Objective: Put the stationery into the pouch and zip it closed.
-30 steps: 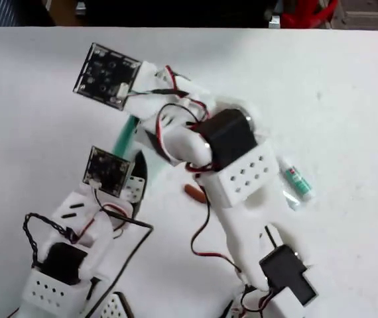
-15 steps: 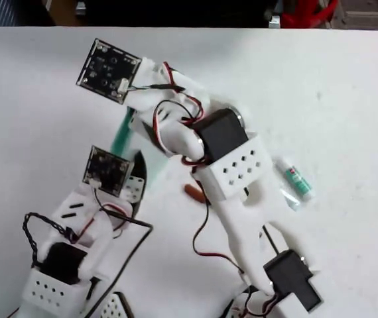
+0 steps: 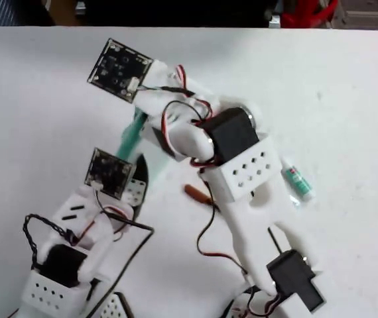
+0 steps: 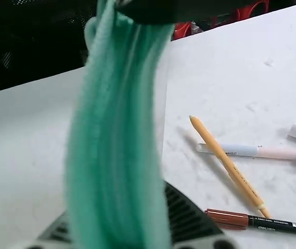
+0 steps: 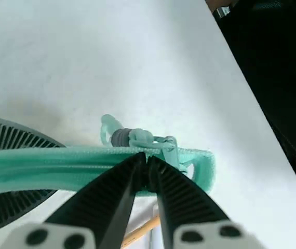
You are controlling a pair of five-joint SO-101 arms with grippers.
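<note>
The counter (image 3: 348,86) is white, and its far edge runs along the top of the high view with a dark room beyond. The pouch (image 3: 130,137) sits left of centre there, well in from that edge. Broad white surface lies above it and out to the left.

In the high view the pouch is a thin teal strip seen edge-on. Its long axis climbs steeply from lower left to upper right. The right arm (image 3: 242,172) covers the strip's upper end.

At the left edge of the right wrist view, the left gripper (image 5: 54,170) has its two ribbed jaws pressed against opposite faces of the pouch. The right gripper (image 5: 147,165) is pinched together on the pouch's edge, just beside the zip slider (image 5: 121,138) near the far end. Whether the zip is open along its length cannot be told.

The stationery lies on the counter, outside the pouch. The brown marker (image 3: 194,193) pokes out from under the right arm, its far part hidden. The glue stick (image 3: 297,181) lies right of centre, apart from the rest. In the left wrist view a yellow pen (image 4: 226,163) crosses a pale pen (image 4: 252,151) in the right half of the frame.
</note>
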